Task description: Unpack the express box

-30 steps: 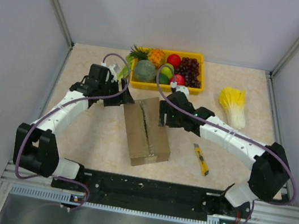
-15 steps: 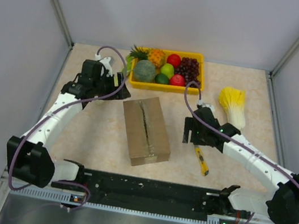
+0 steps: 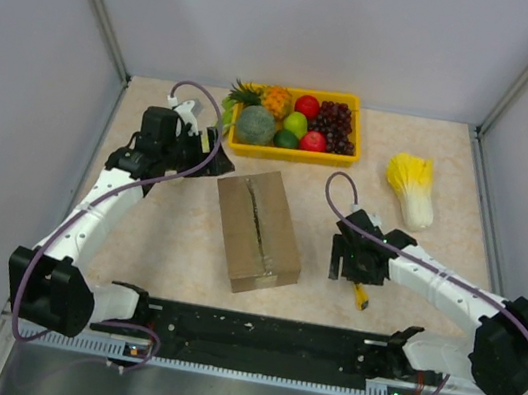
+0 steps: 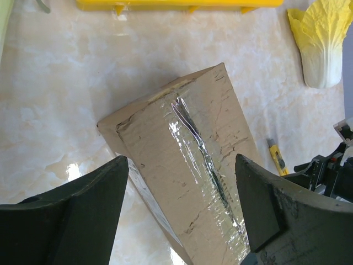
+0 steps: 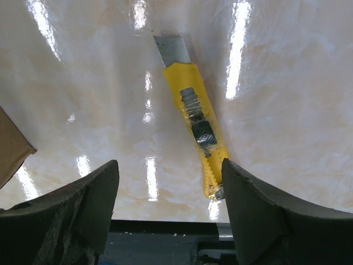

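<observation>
The express box, a brown carton with shiny tape along its top seam, lies slanted at the table's middle. In the left wrist view, the express box sits below and between the spread fingers of my left gripper. That left gripper hangs open and empty off the box's far left corner. My right gripper is right of the box. It hovers open over a yellow utility knife with its blade out. The knife's butt end lies beside the right fingertip. Only a corner of the box shows there.
A yellow tray of fruit stands at the back, just behind the box. A yellow-leafed cabbage lies at the right. Grey walls close in both sides, and the black rail with the arm bases runs along the near edge.
My right arm has swung away from the box's far end, to the right and nearer the front, and now hangs over the knife. My left gripper rose a little.
</observation>
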Motion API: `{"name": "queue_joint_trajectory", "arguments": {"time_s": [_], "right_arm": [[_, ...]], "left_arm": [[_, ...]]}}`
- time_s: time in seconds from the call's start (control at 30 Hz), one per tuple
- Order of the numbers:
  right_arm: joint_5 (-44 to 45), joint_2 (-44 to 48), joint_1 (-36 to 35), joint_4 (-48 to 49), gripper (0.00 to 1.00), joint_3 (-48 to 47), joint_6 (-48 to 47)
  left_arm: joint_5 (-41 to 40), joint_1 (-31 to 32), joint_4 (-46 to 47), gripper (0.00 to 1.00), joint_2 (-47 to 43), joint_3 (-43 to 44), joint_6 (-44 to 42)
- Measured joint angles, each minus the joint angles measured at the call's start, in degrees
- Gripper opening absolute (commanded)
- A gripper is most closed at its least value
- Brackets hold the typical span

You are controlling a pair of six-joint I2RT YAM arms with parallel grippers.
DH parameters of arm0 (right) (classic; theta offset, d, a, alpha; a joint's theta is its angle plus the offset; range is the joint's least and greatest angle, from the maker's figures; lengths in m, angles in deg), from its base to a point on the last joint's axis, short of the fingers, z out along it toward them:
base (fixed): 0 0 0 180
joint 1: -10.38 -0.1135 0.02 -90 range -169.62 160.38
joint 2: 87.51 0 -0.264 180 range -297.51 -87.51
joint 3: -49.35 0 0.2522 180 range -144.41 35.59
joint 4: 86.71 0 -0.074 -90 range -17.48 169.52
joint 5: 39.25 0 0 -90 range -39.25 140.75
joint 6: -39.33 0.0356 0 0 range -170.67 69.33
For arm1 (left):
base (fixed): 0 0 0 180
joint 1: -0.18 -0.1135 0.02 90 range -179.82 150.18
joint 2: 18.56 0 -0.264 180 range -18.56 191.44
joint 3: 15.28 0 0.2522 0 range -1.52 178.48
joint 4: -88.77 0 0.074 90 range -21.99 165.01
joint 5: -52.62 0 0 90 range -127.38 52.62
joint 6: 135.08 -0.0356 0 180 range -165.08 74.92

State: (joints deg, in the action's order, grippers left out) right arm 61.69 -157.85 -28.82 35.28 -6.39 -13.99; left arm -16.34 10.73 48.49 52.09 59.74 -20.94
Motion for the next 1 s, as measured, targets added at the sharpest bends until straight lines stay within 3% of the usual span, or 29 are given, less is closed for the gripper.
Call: {"name": "queue_joint_trajectory", "arguments": {"time_s": [0.5,1.0], "right_arm": [[-1.79,-0.31,7.30,2.99,0.65,5.27,-0.37],[-6.16,-4.57,7.74,5.11,0.32,4.76,-0.02]], "left_arm": [[0.55,0.00,0.00,0.82,-1.03,-0.11,0.13],[0.48,0.00,-0.07,0.82,-1.09,-0.22,0.11]]}}
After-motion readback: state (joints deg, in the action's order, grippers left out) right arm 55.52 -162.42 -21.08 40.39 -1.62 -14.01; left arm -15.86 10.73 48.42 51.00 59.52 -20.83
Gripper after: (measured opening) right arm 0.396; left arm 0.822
